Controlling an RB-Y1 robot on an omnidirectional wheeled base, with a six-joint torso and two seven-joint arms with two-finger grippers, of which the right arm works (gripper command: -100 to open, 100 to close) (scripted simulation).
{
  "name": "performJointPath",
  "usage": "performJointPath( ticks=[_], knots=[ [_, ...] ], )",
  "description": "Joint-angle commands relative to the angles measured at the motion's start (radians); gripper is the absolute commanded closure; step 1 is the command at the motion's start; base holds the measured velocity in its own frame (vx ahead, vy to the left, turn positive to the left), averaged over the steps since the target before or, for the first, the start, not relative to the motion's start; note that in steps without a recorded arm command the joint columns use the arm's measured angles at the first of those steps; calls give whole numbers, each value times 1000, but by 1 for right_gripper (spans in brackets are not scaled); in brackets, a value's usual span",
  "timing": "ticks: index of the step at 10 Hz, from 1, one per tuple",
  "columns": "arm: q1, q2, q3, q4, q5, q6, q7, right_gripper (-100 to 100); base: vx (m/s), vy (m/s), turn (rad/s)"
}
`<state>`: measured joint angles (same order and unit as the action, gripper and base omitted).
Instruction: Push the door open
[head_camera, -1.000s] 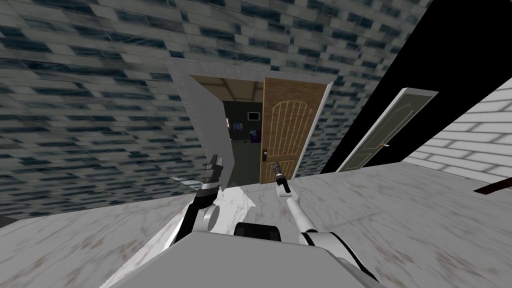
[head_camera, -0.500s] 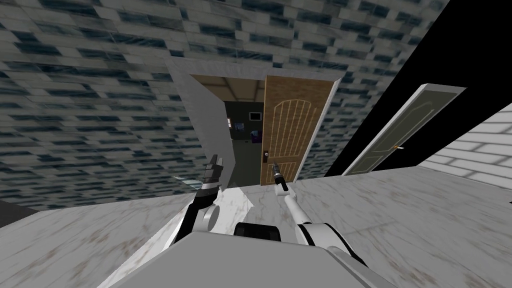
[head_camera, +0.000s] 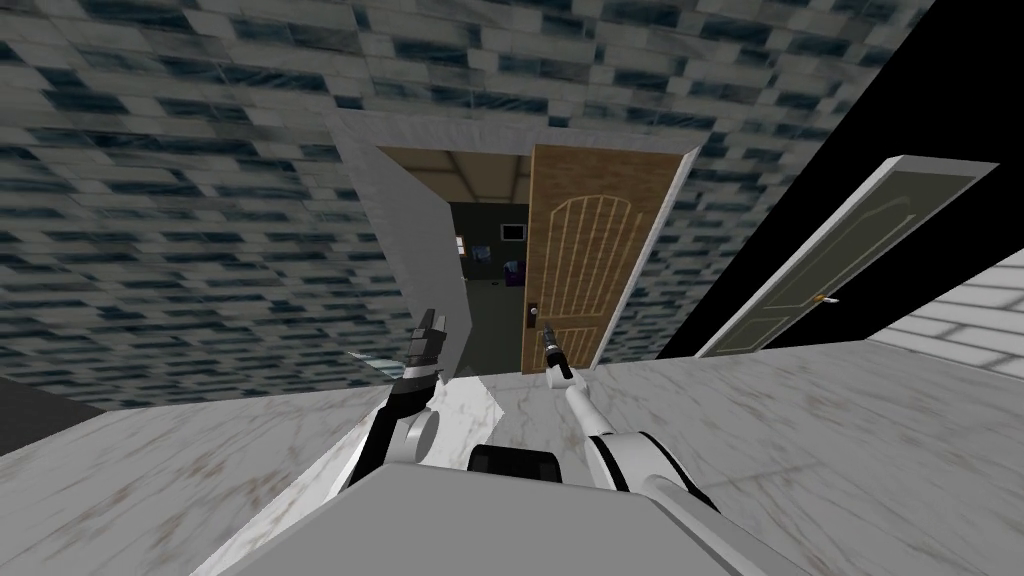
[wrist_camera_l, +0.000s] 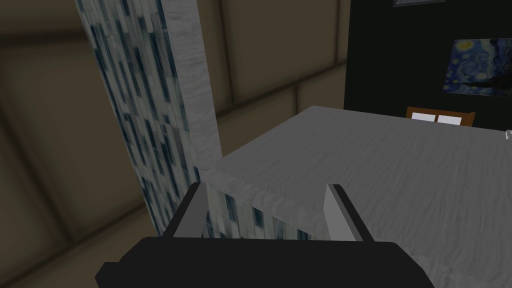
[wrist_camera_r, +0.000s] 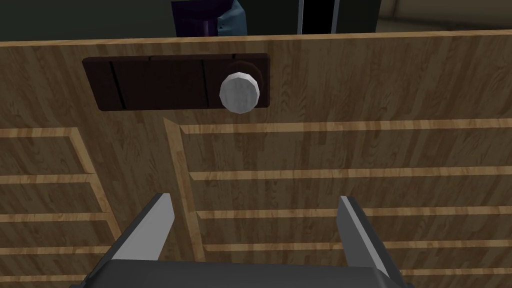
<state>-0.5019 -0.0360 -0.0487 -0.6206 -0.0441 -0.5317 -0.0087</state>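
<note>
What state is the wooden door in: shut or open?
Shut, though beside the wooden door a gap shows the room beyond, and the open right pincer faces its panel near the knob.

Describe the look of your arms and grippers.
The left gripper and right gripper are dark boxes, each with two thin, light grey blade fingers. The left forearm is dark with a white round joint; the right forearm is slim and white.

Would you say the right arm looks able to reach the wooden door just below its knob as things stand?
Probably yes: the right gripper faces the wooden door with its fingers open, the pale round knob just beyond them, and nothing lies between the fingers and the panel.
</note>
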Motion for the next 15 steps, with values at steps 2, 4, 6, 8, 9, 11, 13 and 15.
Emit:
performJointPath(
  ticks=[2, 4, 6, 8, 9, 11, 13, 15],
  knots=[
    [-39, 10, -1, 63, -4, 0, 8, -100, 89, -72, 68],
    [-64, 17, -1, 103, -6, -1, 11, -100, 98, -47, 55],
    [-68, 17, -1, 110, -7, -2, 11, -100, 56, -37, 27],
    [-70, 2, -4, 113, -8, -2, 12, -100, 110, 10, 17],
    [-70, -6, -6, 114, -9, -2, 12, -100, 154, 14, 23],
    [-70, -12, -9, 115, -10, -2, 13, -100, 191, 15, 26],
    [-70, -10, -12, 117, -12, -2, 14, -100, 204, 34, 21],
    [-70, 0, -15, 118, -13, -2, 14, -100, 197, 26, 23]
  ],
)
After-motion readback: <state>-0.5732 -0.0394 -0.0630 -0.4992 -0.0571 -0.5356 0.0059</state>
